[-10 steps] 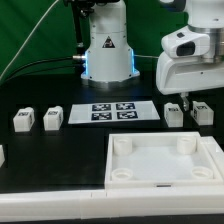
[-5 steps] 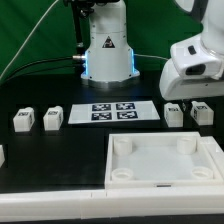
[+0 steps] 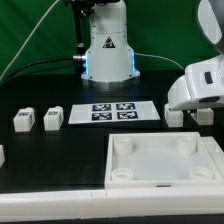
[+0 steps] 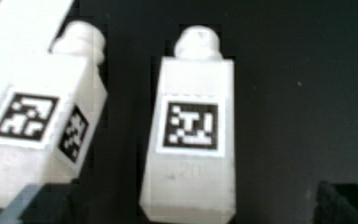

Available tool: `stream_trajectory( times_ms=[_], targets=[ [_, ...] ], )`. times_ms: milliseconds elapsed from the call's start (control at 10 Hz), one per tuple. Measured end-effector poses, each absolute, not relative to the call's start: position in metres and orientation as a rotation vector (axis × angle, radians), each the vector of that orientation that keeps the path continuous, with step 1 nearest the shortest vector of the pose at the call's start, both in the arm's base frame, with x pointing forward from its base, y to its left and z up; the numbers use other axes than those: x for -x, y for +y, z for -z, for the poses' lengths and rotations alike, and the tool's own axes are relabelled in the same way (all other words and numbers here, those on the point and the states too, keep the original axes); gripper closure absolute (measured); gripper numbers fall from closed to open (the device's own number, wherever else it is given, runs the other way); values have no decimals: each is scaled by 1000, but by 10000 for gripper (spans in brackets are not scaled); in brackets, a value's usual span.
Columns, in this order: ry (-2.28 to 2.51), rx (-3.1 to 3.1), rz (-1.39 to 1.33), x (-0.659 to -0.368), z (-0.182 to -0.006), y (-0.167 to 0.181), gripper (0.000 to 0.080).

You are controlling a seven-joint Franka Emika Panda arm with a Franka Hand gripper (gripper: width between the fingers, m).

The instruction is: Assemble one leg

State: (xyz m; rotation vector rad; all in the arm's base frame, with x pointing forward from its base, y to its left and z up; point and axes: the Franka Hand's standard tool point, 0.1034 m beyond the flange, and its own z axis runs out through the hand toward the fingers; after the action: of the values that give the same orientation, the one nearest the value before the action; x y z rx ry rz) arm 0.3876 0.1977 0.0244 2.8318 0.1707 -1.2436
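Wrist view shows the gripper (image 4: 194,200) wide astride the leg (image 4: 194,125); descend straight, clear of the neighbouring leg (image 4: 51,105), then close.

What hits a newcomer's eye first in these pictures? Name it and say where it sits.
The large white tray-shaped piece dominates the front of the exterior view, right of centre. The arm's white wrist hangs low at that view's right edge. In the wrist view a leg fills the middle, its black-and-white square marker facing the camera, with the dark fingers apart on either side of it.
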Motion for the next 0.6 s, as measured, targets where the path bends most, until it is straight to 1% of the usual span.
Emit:
stream_trajectory(
  times_ms=[200,300,400,500,600],
  targets=[
    [173,-2812,1287,-382,-15,194,150],
    [173,-2805,1299,-380,-13,194,150],
    [177,-2753,1384,-375,-14,192,150],
    [176,-2753,1392,-378,-9,193,150],
    [175,-2760,1382,-379,-8,194,150]
  ],
)
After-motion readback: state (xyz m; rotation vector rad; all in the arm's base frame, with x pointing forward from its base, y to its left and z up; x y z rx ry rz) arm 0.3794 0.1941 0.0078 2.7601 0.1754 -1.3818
